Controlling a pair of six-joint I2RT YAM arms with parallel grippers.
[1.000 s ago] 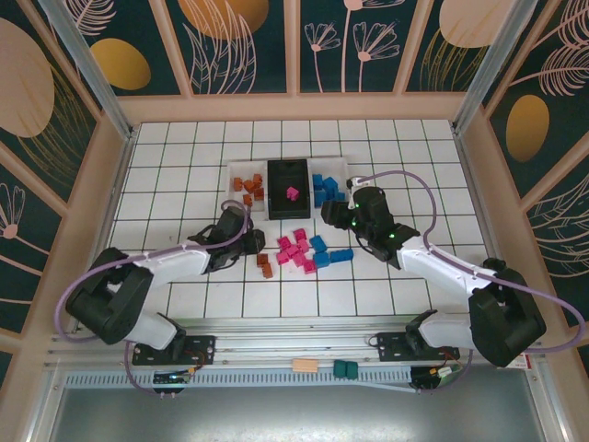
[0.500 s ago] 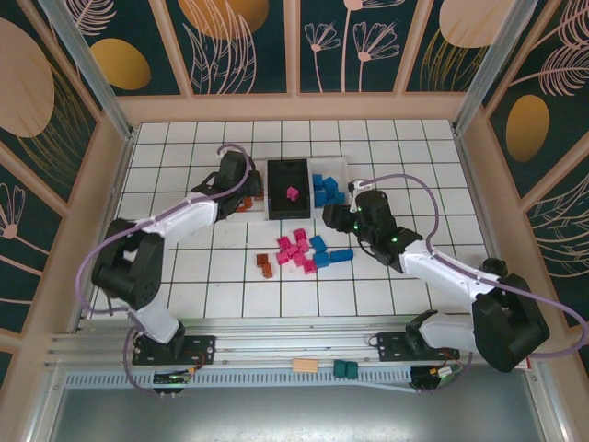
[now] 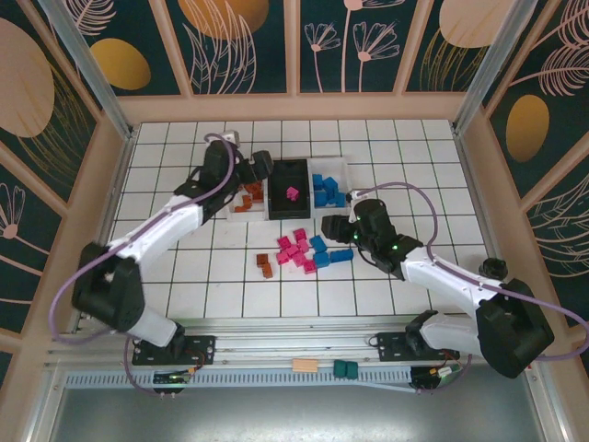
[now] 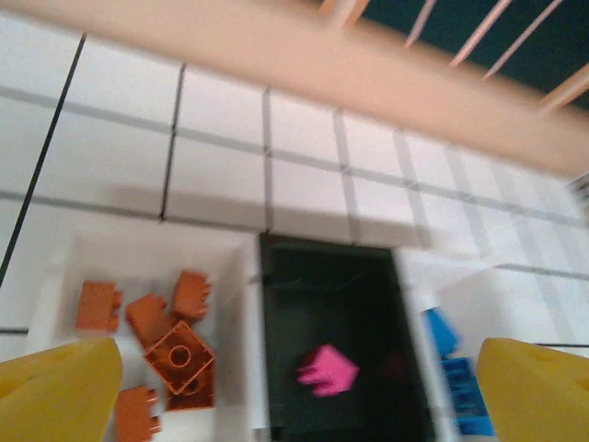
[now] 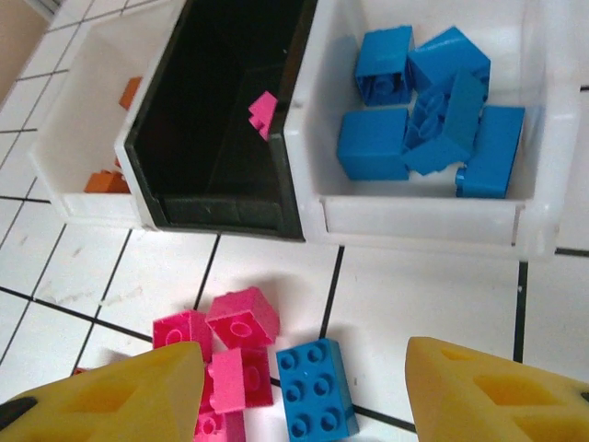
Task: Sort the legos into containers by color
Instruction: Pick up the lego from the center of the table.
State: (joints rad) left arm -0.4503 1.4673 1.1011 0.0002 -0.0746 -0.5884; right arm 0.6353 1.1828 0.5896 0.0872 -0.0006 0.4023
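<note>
Legos point(image 3: 296, 250) are advancing: left gripper point(image 4: 294, 387), newly over the lower-left bin point(image 4: 110, 262), is spreading, releasing an orange brick point(image 4: 179, 354); right gripper point(image 5: 304, 396) is hovering open-fingered, empty.

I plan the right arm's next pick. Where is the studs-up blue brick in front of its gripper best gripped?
Come straight down on the blue brick and pinch its two short end faces. It lies flat, studs up; a pink brick seems to touch one long side, so a finger hardly fits there.

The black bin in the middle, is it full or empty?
Almost empty: the black bin holds a single pink lego, with bare dark floor around it.
</note>
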